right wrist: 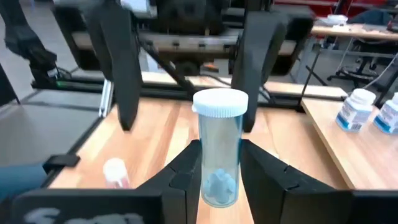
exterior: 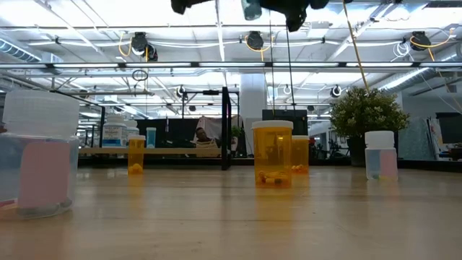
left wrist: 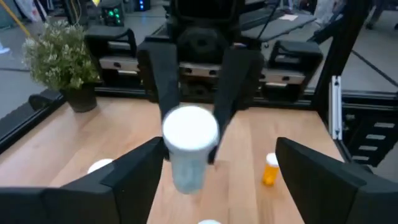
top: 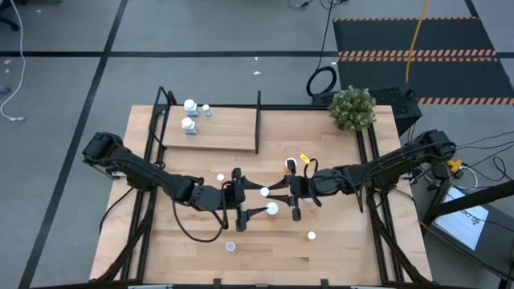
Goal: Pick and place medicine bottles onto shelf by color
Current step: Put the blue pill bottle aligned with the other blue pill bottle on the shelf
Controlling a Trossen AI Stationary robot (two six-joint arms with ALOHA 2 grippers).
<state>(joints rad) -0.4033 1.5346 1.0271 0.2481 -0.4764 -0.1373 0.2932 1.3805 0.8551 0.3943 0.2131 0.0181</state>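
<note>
Right wrist view: the right gripper [right wrist: 219, 163] clamps a pale blue bottle [right wrist: 219, 148] at frame centre, upright, long axis vertical, white cap up. The left gripper [top: 242, 210] stands open around it, fingers apart, near the high view's centre, in front of the shelf [top: 217, 128].

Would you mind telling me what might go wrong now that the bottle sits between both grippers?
The right gripper pinches the pale blue bottle only near its base, so it might tilt or slip. The left gripper stands open close around it and may knock it when closing on it.
</note>
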